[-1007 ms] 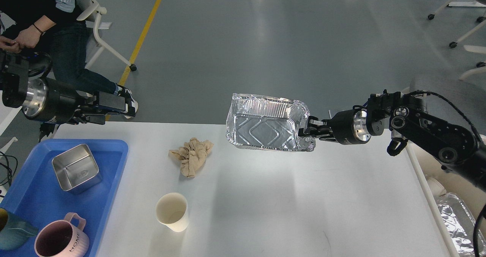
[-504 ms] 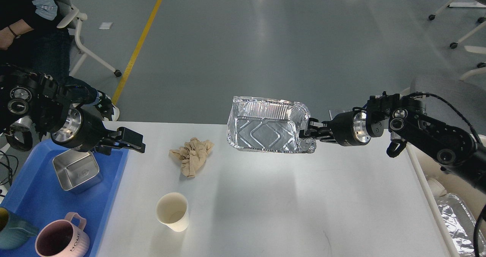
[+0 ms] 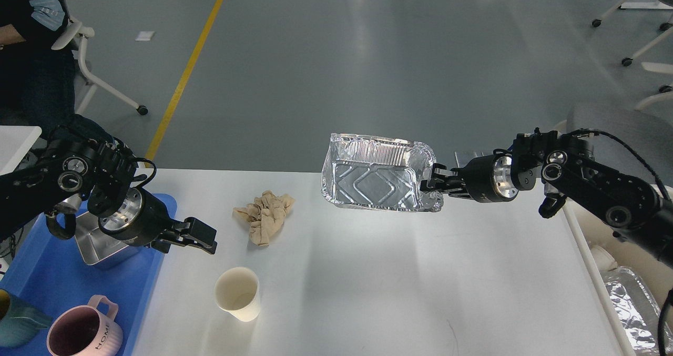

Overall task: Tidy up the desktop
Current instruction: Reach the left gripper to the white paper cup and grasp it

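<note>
Since the earlier frames the left gripper (image 3: pixel 207 236) had been brought down and inward from beyond the table's far-left edge to above the blue tray's right edge, its fingers' spacing not discernible. The foil tray (image 3: pixel 379 179) had been shifted slightly right, pinched at its right rim by the right gripper (image 3: pixel 432 182) and held over the far edge of the desktop (image 3: pixel 378 282). A crumpled beige cloth (image 3: pixel 265 215) was noted between the grippers, the blue tray (image 3: pixel 52 282) with a steel tin (image 3: pixel 89 245) and pink mug (image 3: pixel 84 335) at left, and grey floor with a yellow line (image 3: pixel 184 77) beyond.
</note>
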